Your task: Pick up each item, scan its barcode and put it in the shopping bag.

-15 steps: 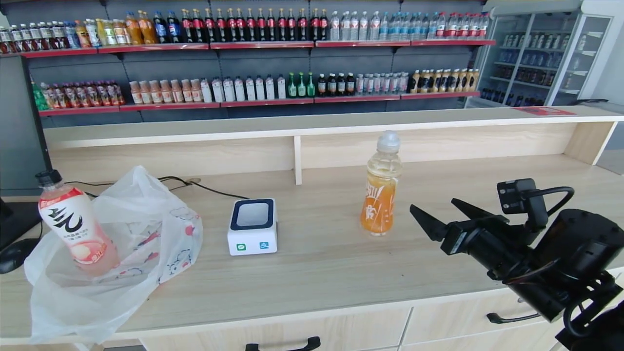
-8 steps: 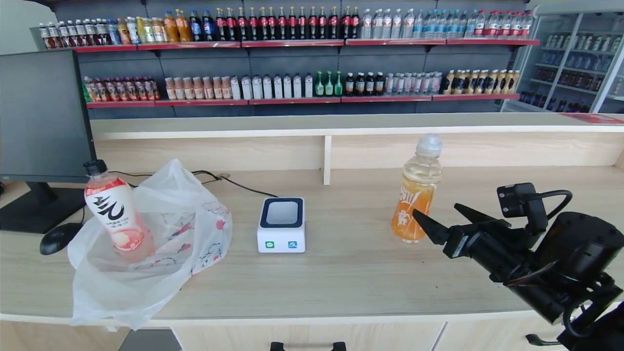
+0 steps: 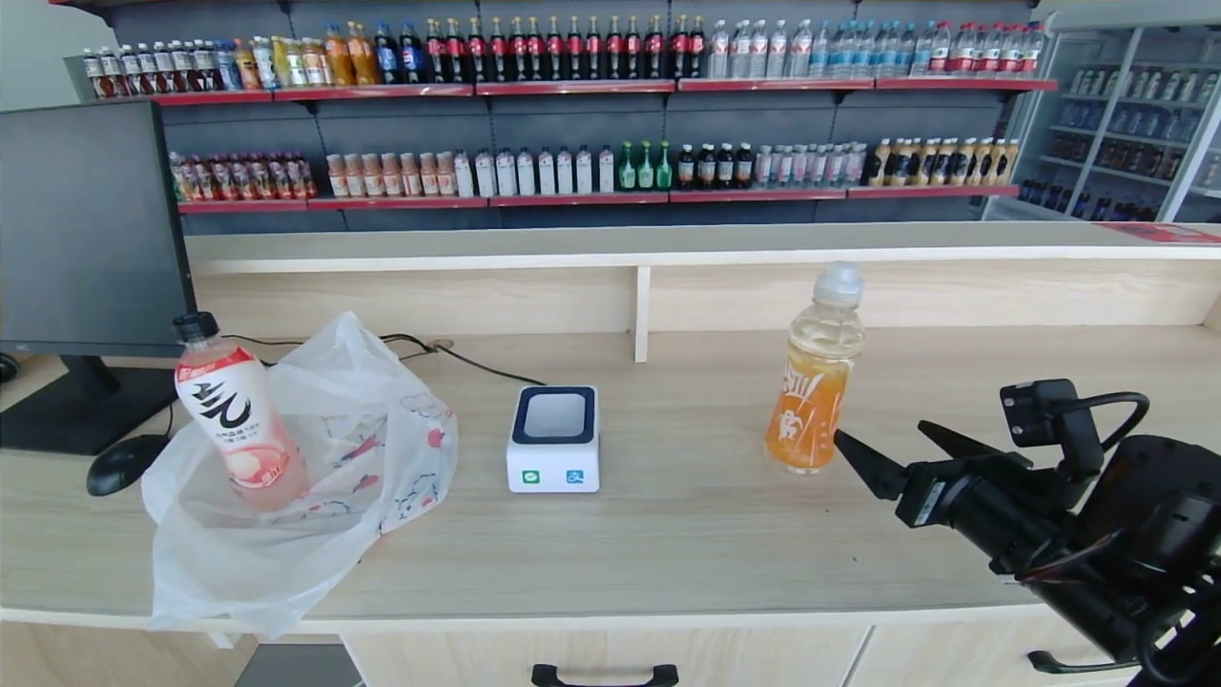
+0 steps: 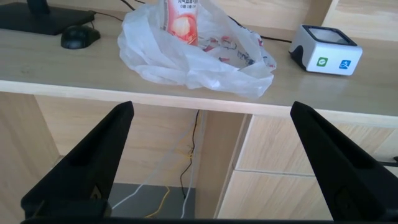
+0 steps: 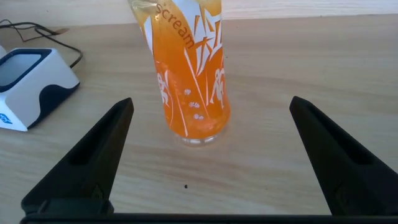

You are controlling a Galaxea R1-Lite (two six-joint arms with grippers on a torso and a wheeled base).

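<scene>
Orange bottle (image 3: 811, 401) upright — right gripper (image 3: 881, 431) near, spread.

Right wrist view cuts the orange bottle (image 5: 189, 81) off partway up.

Pale, matt wood-grain counter (image 3: 687, 544).
Thin, crinkled, translucent plastic shopping bag (image 3: 410, 448); clear glossy plastic orange bottle (image 3: 811, 401); smooth white plastic scanner (image 3: 553, 463).

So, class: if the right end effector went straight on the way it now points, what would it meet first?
Most likely the orange plastic drink bottle standing upright on the wooden counter: the right wrist view shows it centred ahead of the open right end effector, though depth is unclear.
</scene>
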